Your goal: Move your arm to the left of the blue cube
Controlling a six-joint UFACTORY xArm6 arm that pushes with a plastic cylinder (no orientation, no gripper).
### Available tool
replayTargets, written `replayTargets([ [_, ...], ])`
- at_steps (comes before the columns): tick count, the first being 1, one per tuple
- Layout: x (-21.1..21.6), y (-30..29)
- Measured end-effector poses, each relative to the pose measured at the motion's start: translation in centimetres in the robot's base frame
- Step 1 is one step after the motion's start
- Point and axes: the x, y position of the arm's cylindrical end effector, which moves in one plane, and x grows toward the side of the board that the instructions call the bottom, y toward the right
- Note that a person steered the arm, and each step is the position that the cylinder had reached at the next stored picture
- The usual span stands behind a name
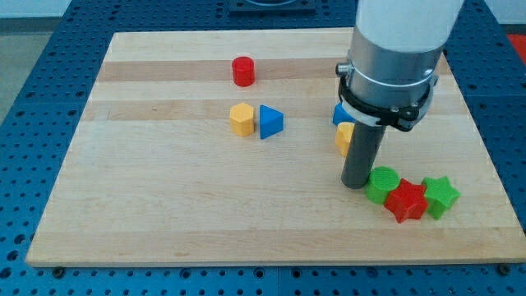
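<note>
Wooden bench (164,205): my tip (355,184) rests left of the green cylinder (382,182), below the blue cube (339,113), which sits half hidden behind my arm. No pincer here, nothing held. Cube looks light, rigid, slides easily; no grasp needed.

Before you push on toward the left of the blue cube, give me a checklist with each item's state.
1. My tip in view: ok, resting on the board just left of the green cylinder.
2. Blue cube located: ok, though mostly hidden behind the arm.
3. Tip left of the blue cube: not ok, it sits below it in the view.
4. Yellow block clear of the rod: cannot tell, the rod overlaps it.
5. Board left of the cube free: ok, the blue triangular block lies well away.
</note>
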Motion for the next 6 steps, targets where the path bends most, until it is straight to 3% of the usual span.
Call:
replayTargets([
  [2, -0.8, -3.7],
  [4, -8.8, -7.8],
  [5, -11.8, -5.6],
  [6, -12.0, -5.4],
])
